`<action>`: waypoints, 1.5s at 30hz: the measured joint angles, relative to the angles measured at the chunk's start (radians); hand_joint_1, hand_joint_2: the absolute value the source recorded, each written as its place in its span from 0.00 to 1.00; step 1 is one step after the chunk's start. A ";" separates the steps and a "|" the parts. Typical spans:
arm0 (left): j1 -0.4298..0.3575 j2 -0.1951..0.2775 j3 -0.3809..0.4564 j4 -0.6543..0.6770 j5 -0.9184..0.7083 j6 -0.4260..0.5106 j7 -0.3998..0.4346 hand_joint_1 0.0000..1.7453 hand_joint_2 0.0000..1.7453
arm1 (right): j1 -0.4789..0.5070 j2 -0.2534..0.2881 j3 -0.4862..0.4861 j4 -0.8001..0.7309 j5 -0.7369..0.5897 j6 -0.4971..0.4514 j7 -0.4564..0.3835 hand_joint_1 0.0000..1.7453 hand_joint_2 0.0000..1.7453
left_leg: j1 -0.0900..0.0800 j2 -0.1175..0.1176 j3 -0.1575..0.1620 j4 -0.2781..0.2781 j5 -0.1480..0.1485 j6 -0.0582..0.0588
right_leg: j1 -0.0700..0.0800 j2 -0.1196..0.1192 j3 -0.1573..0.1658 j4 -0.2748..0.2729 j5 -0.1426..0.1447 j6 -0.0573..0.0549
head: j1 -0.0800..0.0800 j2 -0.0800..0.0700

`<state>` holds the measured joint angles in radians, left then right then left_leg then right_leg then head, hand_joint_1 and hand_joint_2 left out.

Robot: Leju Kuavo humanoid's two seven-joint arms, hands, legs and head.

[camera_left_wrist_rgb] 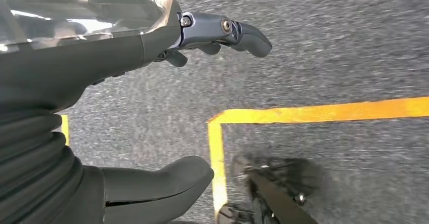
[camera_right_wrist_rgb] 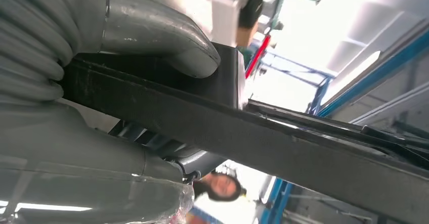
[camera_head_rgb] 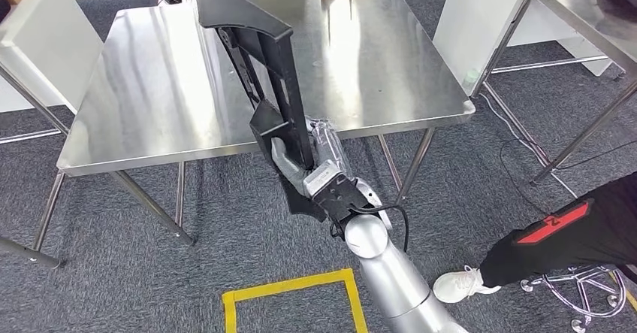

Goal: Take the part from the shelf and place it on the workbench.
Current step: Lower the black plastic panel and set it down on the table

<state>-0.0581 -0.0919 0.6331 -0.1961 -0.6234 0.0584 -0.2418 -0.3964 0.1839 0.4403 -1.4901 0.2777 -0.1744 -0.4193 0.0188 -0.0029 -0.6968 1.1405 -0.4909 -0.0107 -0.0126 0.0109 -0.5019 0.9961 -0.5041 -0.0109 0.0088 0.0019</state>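
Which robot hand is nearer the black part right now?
Right. The right robot hand grips the black part at its lower end, holding it up over the steel workbench. The left robot hand hangs over carpet, apart from the part.

My right arm, silver and jointed, rises from the lower edge of the head view and reaches forward. Its right hand (camera_head_rgb: 319, 169), grey with darker fingers, grips the lower end of the long black plastic part (camera_head_rgb: 259, 70), holding it upright and tilted. From the right wrist I see the thick grey thumb (camera_right_wrist_rgb: 167, 37) pressed over the part's edge. My left hand (camera_left_wrist_rgb: 152, 47) hangs down with its dark fingers (camera_left_wrist_rgb: 238, 32) apart, holding nothing.
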 joint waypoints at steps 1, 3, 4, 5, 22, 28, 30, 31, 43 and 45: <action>0.000 0.000 0.002 0.000 -0.003 0.000 0.001 0.00 1.00 | -0.007 0.000 0.004 0.000 0.027 -0.012 0.009 1.00 1.00 | -0.003 0.001 0.015 -0.057 0.039 0.005 | 0.001 0.001 0.014 -0.001 -0.011 0.005 | 0.000 0.000; 0.000 -0.001 0.005 0.001 -0.010 -0.002 0.001 0.00 1.00 | -0.022 -0.001 0.011 0.000 0.074 -0.029 0.029 1.00 1.00 | -0.011 0.002 0.036 -0.112 0.079 0.019 | 0.004 0.003 0.030 -0.004 -0.028 0.018 | 0.000 0.000; 0.000 -0.002 0.006 0.001 -0.013 -0.003 0.001 0.00 1.00 | -0.029 -0.002 0.014 -0.001 0.094 -0.036 0.039 1.00 1.00 | -0.015 0.002 0.040 -0.118 0.081 0.027 | 0.007 0.003 0.036 -0.002 -0.032 0.026 | -0.001 0.000; 0.000 -0.002 0.006 0.001 -0.015 -0.004 0.001 0.00 1.00 | -0.036 -0.003 0.015 -0.003 0.109 -0.041 0.044 1.00 1.00 | -0.016 0.001 0.048 -0.122 0.083 0.034 | 0.010 0.004 0.039 0.002 -0.032 0.032 | -0.001 0.000; -0.019 -0.010 0.007 0.000 -0.031 -0.007 -0.003 0.00 1.00 | -0.084 -0.055 0.028 0.003 0.172 -0.066 0.070 1.00 1.00 | -0.013 -0.004 0.184 -0.087 -0.036 0.024 | -0.002 -0.016 -0.139 0.023 0.094 0.024 | -0.002 0.000; -0.021 -0.012 0.007 0.000 -0.032 -0.007 -0.003 0.00 1.00 | -0.089 -0.056 0.034 0.004 0.172 -0.067 0.070 1.00 1.00 | -0.007 0.000 -0.030 0.161 -0.120 0.005 | 0.001 -0.006 -0.071 0.020 0.036 -0.005 | -0.003 0.000; -0.021 -0.011 0.007 0.000 -0.032 -0.007 -0.003 0.00 1.00 | -0.089 -0.056 0.035 0.005 0.172 -0.067 0.070 1.00 1.00 | -0.009 0.000 -0.038 0.093 -0.091 0.015 | 0.004 -0.003 -0.038 0.019 0.011 -0.004 | -0.004 0.000; -0.021 -0.010 0.007 0.000 -0.032 -0.007 -0.003 0.00 1.00 | -0.090 -0.056 0.035 0.005 0.172 -0.067 0.070 1.00 1.00 | -0.012 0.000 -0.025 0.027 -0.036 0.026 | 0.005 -0.002 -0.025 0.018 -0.002 -0.003 | -0.003 0.000; -0.026 -0.021 0.007 0.000 -0.036 0.010 0.012 0.00 1.00 | -0.132 -0.071 0.065 0.032 0.345 -0.102 0.148 1.00 1.00 | -0.025 -0.011 0.119 -0.153 0.044 0.080 | 0.009 0.001 -0.184 0.292 -0.096 0.038 | 0.000 0.000; -0.025 -0.027 0.007 0.000 -0.038 0.013 0.016 0.00 1.00 | -0.133 -0.077 0.073 0.040 0.388 -0.105 0.175 1.00 1.00 | -0.024 -0.017 0.152 -0.153 0.018 0.076 | 0.004 -0.001 -0.206 0.248 -0.099 0.050 | 0.000 0.000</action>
<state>-0.0832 -0.1192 0.6401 -0.1961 -0.6611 0.0714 -0.2258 -0.5291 0.1064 0.5136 -1.4502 0.6659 -0.2794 -0.2446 -0.0048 -0.0194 -0.5453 0.9875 -0.4726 0.0653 -0.0084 0.0102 -0.7076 1.2441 -0.6035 0.0389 0.0085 0.0019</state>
